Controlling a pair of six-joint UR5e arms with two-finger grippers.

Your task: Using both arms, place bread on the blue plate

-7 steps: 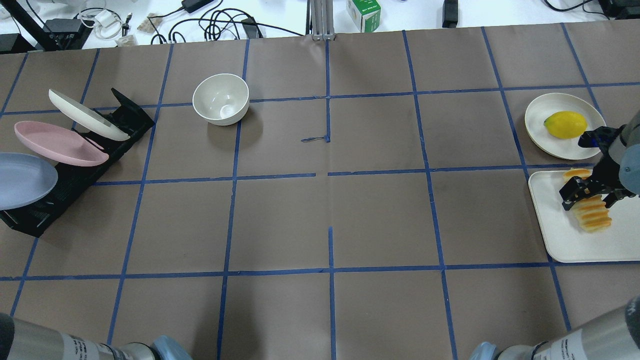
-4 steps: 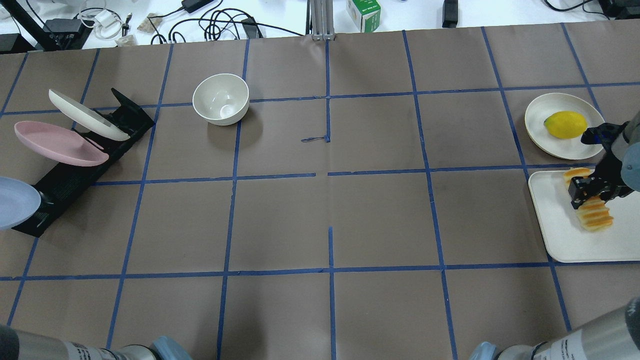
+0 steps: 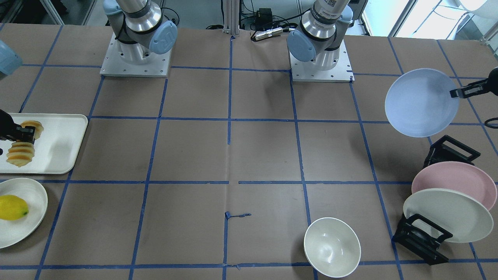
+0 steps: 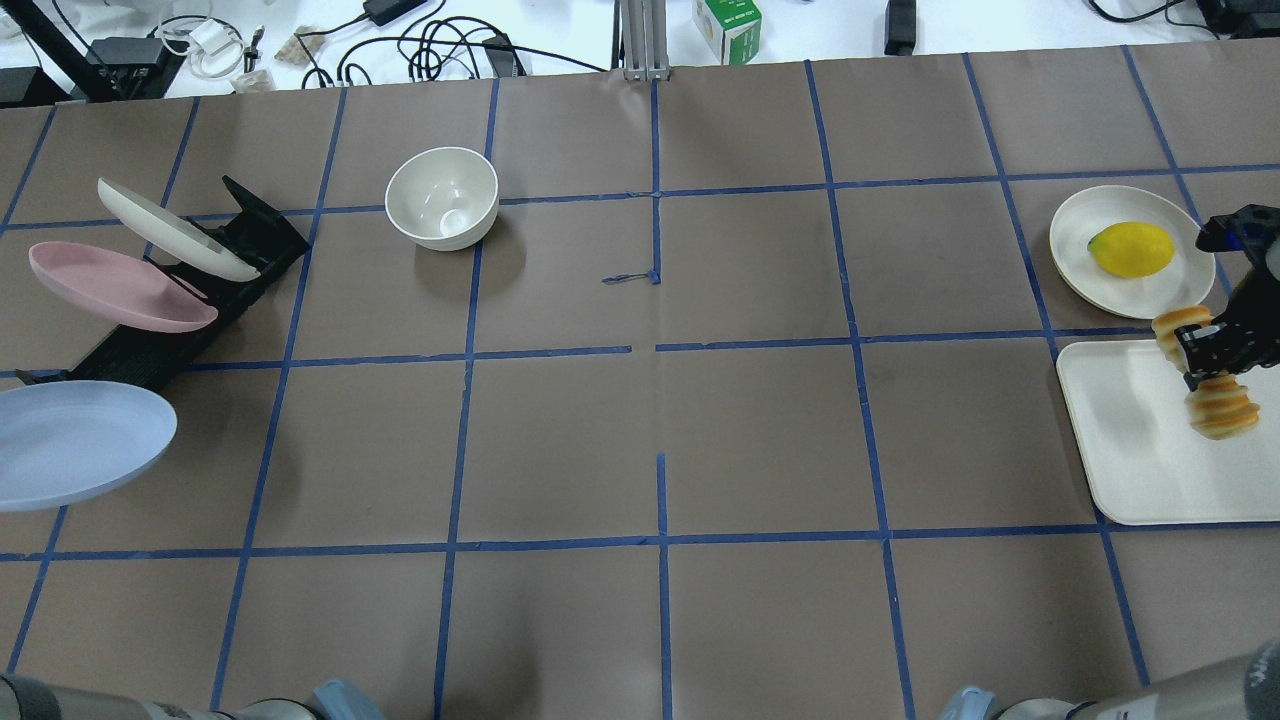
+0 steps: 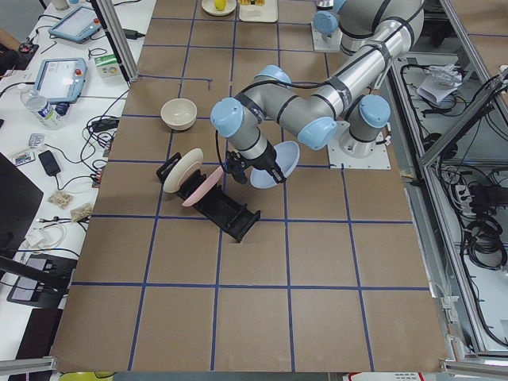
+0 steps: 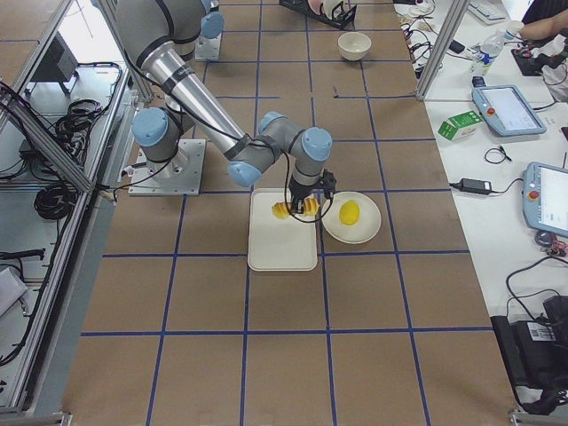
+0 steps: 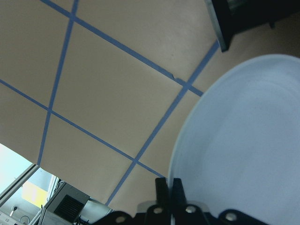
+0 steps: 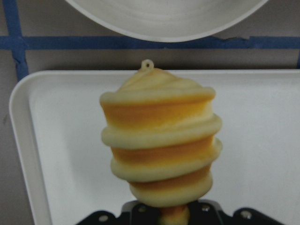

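Observation:
The blue plate (image 4: 70, 440) hangs tilted in the air in front of the rack, clear of it. My left gripper (image 3: 453, 93) is shut on its rim; the left wrist view shows the plate (image 7: 243, 140) pinched between the fingertips (image 7: 161, 187). My right gripper (image 4: 1200, 352) is shut on the middle of the bread (image 4: 1218, 408) and holds it above the white tray (image 4: 1130, 450). In the right wrist view the bread (image 8: 161, 140) sticks out from the fingers, with the tray under it.
A black rack (image 4: 150, 355) at the left holds a pink plate (image 4: 120, 287) and a cream plate (image 4: 175, 230). A white bowl (image 4: 441, 198) stands at the back left. A lemon (image 4: 1130, 248) lies on a cream plate (image 4: 1150, 295) behind the tray.
The blue plate has come out of the rack and moved toward the robot's side. The right gripper has closed on the bread and lifted it off the tray.

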